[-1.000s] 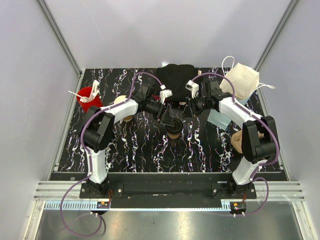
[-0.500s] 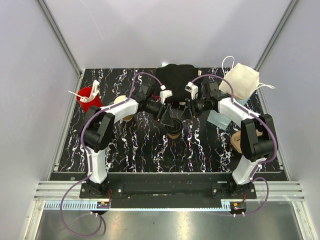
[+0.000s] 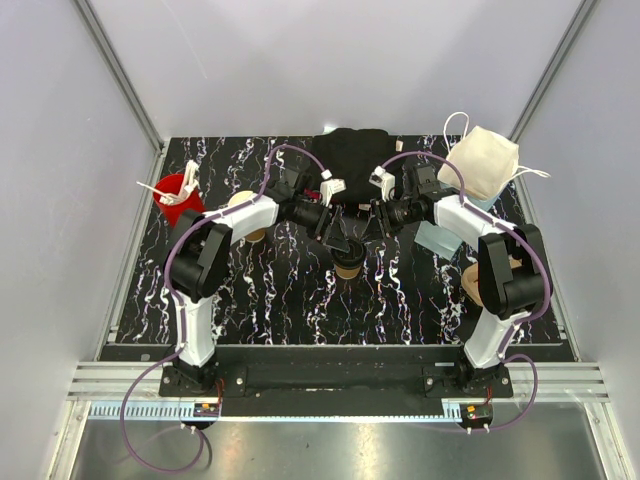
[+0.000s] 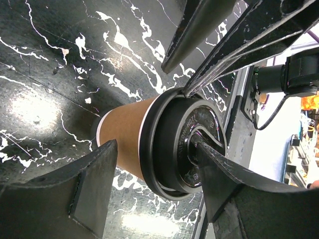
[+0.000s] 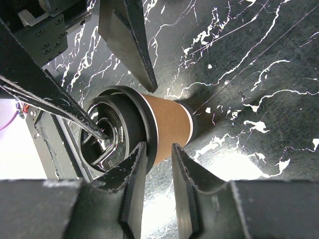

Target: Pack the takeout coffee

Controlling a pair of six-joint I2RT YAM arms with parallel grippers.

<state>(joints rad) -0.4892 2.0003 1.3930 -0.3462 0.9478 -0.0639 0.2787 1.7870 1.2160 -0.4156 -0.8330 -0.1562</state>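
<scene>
The coffee (image 3: 348, 264) stands upright in the middle of the table (image 3: 270, 300) with its black lid (image 4: 184, 144) on, and both grippers meet over it from the far side. The left gripper (image 4: 152, 148) straddles 1 side of the lid with its jaws wide apart. 1 finger (image 4: 219, 169) lies across the lid top with its tip in the centre recess. The other (image 4: 94, 184) hangs just beside the paper wall; whether it touches cannot be told, and nothing shows a clamp. The right gripper (image 5: 158, 148) sits at the opposite side, its 2 fingers drawn close with a narrow gap and nothing between them. The finger nearer the cup (image 5: 132, 184) has its tip against the lid's rim. Compared with 1 second ago, the right gripper has moved only slightly at the cup's rim, while the coffee stands on the same spot and the left gripper has barely shifted. Farther back on the left, tan cups (image 3: 240, 203) sit partly hidden behind the left arm, and a red cup (image 3: 168, 186) holds white straws (image 3: 186, 190). At the far edge lie a black bag (image 3: 350, 155) and, to its right, a white bag (image 3: 482, 160) with loop handles; what either holds cannot be seen.
</scene>
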